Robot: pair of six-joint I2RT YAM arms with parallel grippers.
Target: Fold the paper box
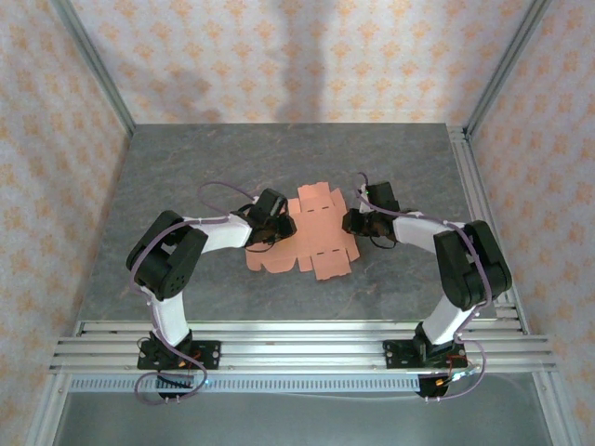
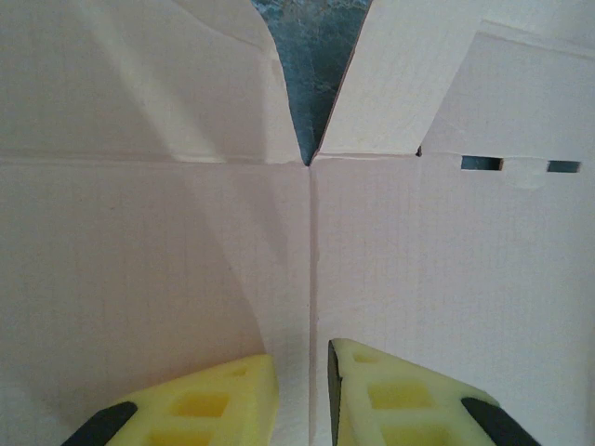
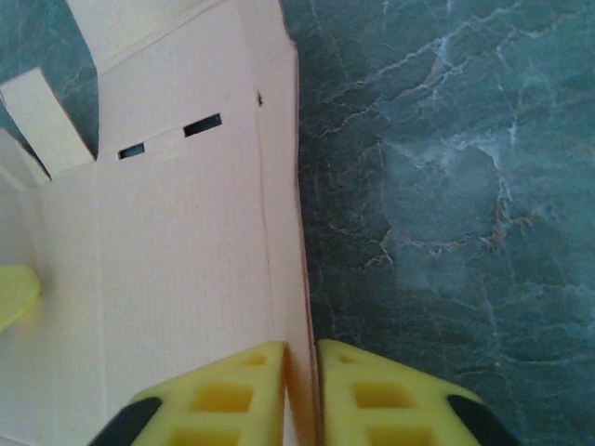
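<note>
At the near edge of the tabletop (image 1: 186, 167), metal rails (image 1: 297, 339) carry the two arm bases. The left arm (image 1: 172, 269) rises on the left side and the right arm (image 1: 465, 269) on the right. Both arms bend inward toward the middle of the tabletop and meet the paper box (image 1: 311, 237) from opposite sides.

The paper box lies unfolded as a flat salmon-orange sheet with tabs and notched flaps. It sits about midway between the near and far edges, and about midway between the left and right edges.

The left hand (image 1: 286, 228) is over the sheet's left part. In the left wrist view its yellow fingers (image 2: 256, 390) stand a narrow gap apart, astride a straight crease (image 2: 310, 260) in the card. Whether they pinch the card cannot be told.

The right hand (image 1: 350, 221) is at the sheet's right edge. In the right wrist view it is closing on that edge, with the thin card running up between the two yellow pads (image 3: 335, 372). Bare grey-green tabletop lies to the right of them. Farther along the sheet are two small slots (image 3: 203, 124) and a narrow tab (image 3: 42, 116).

Past the far edge stand patterned walls (image 1: 279, 56), with metal posts (image 1: 98, 70) at the far corners.
</note>
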